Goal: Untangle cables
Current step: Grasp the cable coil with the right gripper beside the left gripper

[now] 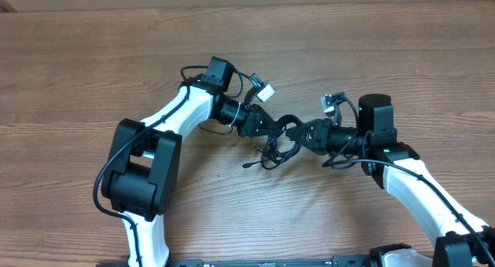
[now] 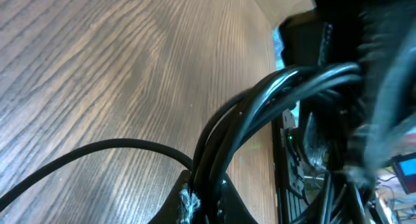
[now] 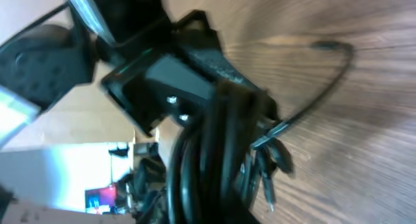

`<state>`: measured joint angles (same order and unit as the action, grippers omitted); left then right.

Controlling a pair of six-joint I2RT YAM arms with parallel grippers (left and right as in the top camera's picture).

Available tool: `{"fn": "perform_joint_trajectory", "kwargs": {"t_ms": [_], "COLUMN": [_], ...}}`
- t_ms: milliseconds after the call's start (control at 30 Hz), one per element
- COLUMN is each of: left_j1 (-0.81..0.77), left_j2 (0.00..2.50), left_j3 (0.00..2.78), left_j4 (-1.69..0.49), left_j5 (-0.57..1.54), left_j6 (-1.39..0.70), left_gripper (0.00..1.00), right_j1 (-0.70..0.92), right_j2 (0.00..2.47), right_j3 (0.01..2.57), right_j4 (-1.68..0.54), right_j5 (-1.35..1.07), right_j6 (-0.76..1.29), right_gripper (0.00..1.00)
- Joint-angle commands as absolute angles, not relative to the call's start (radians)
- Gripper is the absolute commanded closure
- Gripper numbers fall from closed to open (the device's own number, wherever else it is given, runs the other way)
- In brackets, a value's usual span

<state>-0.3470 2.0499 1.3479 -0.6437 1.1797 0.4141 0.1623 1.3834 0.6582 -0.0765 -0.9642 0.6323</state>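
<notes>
A tangled bundle of thin black cables [image 1: 280,143] hangs between my two grippers at the table's middle. My left gripper [image 1: 280,128] is shut on the bundle from the left; its wrist view shows several black cords [image 2: 260,113] running out of the jaws [image 2: 207,201]. My right gripper [image 1: 298,134] is closing on the same bundle from the right; its wrist view shows the cords [image 3: 214,159] filling the jaws and small plug ends [image 3: 270,178] dangling. One loose cord end [image 1: 247,165] sticks out from the bundle above the table.
The wooden table [image 1: 77,81] lies all around. A white-faced wrist camera sits on the left gripper. The arms' thicker black cables run along both arms.
</notes>
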Motion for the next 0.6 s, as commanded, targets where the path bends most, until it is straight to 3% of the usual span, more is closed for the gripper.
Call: {"fn": "perform_joint_trajectory", "kwargs": {"t_ms": [0,33,133,400,467,567], "left_j1": [-0.346,-0.346,-0.346,-0.333,-0.332,-0.332], "left_j2": [2.057,2.057,2.057,2.057,2.057,2.057], "left_j3": [1.361,1.361,1.361,1.366,1.366,1.366], "left_j4": [-0.646,-0.645,-0.633,-0.628,-0.629,-0.635], "left_j5": [1.205,1.18,1.071,0.988,0.99,1.015], "left_j6": [0.44,0.427,0.364,0.28,0.28,0.281], "left_gripper": [0.77,0.61,0.51,0.51,0.55,0.71], "right_j1": [0.16,0.16,0.16,0.16,0.16,0.16], "right_j2": [1.383,1.383,1.383,1.383,1.383,1.383], "right_j3": [0.675,0.675,0.675,0.675,0.675,0.675], "right_j4": [-0.101,-0.101,-0.1,-0.149,-0.169,-0.193], "right_j5": [-0.902,-0.9,-0.877,-0.724,-0.695,-0.648], "right_j6": [0.623,0.623,0.624,0.727,0.797,0.908], "right_gripper": [0.96,0.96,0.96,0.96,0.96,0.96]}}
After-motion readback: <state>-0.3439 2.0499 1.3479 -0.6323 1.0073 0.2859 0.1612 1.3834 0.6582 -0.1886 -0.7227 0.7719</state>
